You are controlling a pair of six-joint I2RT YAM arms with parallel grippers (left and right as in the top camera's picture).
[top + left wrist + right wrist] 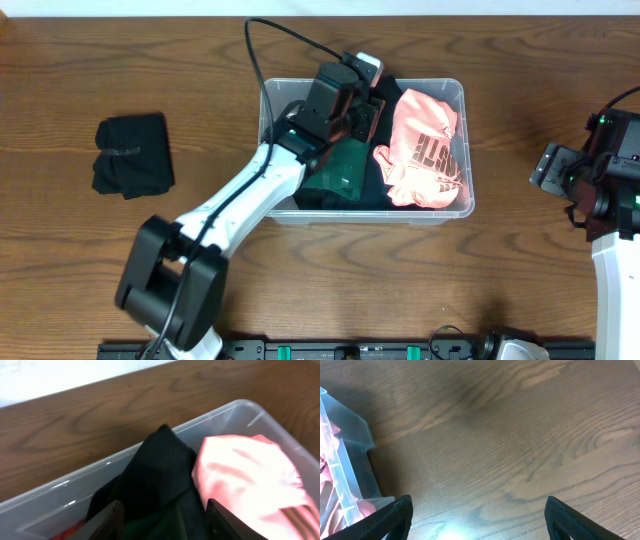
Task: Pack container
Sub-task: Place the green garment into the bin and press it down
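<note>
Left gripper [164,506] hangs above the container [240,412], its two dark fingers [111,521] part-way apart with a peaked fold of dark green cloth [155,465] between them. I cannot tell whether they pinch the cloth or only straddle it. Just beside the cloth on the right lies a pink shirt [245,475], touching it.

The container is a clear plastic bin, rectangular with rounded corners. Its walls are see-through enough that the wood grain of the table [200,60] shows through them. It sits on the table a little right of the middle, well filled. From overhead, the green cloth takes its left half and the pink shirt, printed with dark letters, its right half.

The left arm [250,190] stretches from its base at the near edge diagonally up to the bin's far left part, wrist bent downward. A black cable [270,30] loops behind it.

The right gripper [477,515] is spread wide over bare wood, just beside the bin's right corner. The right arm [615,240] stands folded near the right edge.

A black cloth [133,153] lies well apart at the far left.
</note>
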